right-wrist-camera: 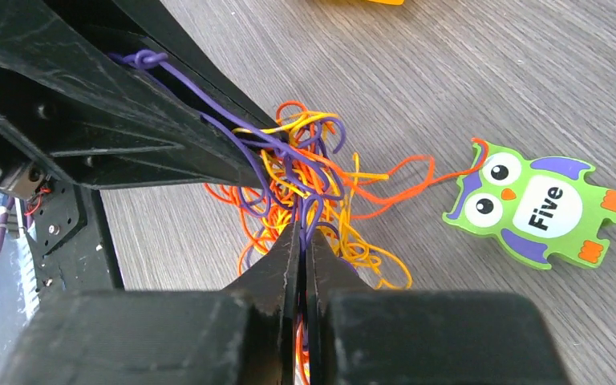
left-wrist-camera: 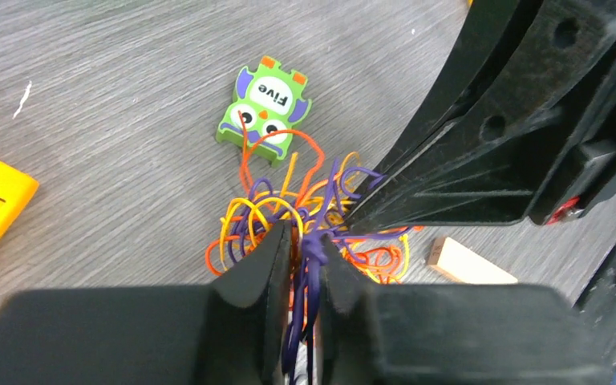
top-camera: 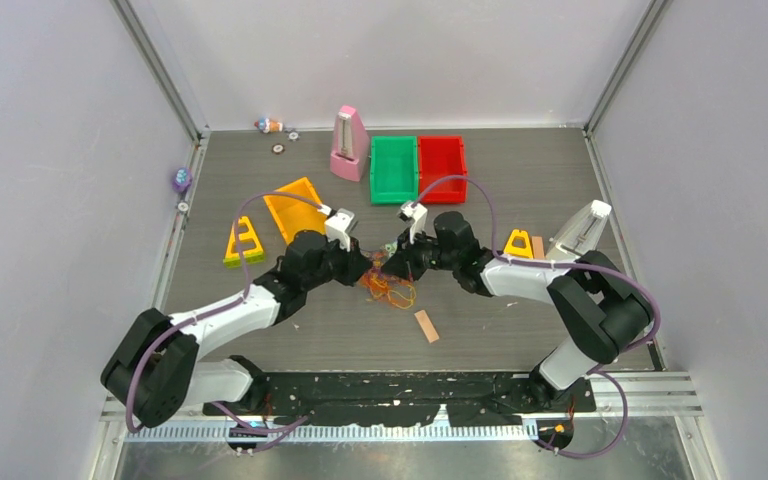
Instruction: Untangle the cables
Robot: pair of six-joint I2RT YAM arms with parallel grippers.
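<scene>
The cables [top-camera: 388,287] are a tangled clump of thin orange, yellow and purple strands on the table's middle, between both arms. My left gripper [left-wrist-camera: 305,238] is shut on purple strands of the cables [left-wrist-camera: 289,210], with a purple knot between its tips. My right gripper [right-wrist-camera: 304,231] is shut on purple and orange strands of the cables [right-wrist-camera: 305,180]. Both grippers meet at the clump, the left gripper [top-camera: 369,264] from the left and the right gripper [top-camera: 396,262] from the right. One orange strand runs out to a green owl tile.
A green owl tile marked "Five" [left-wrist-camera: 263,103] lies just beyond the clump, also in the right wrist view [right-wrist-camera: 539,204]. A tan wooden block [top-camera: 426,326] lies near. Orange tray [top-camera: 297,208], yellow triangles [top-camera: 243,243], pink metronome [top-camera: 348,145], green bin [top-camera: 393,168] and red bin [top-camera: 442,167] stand further back.
</scene>
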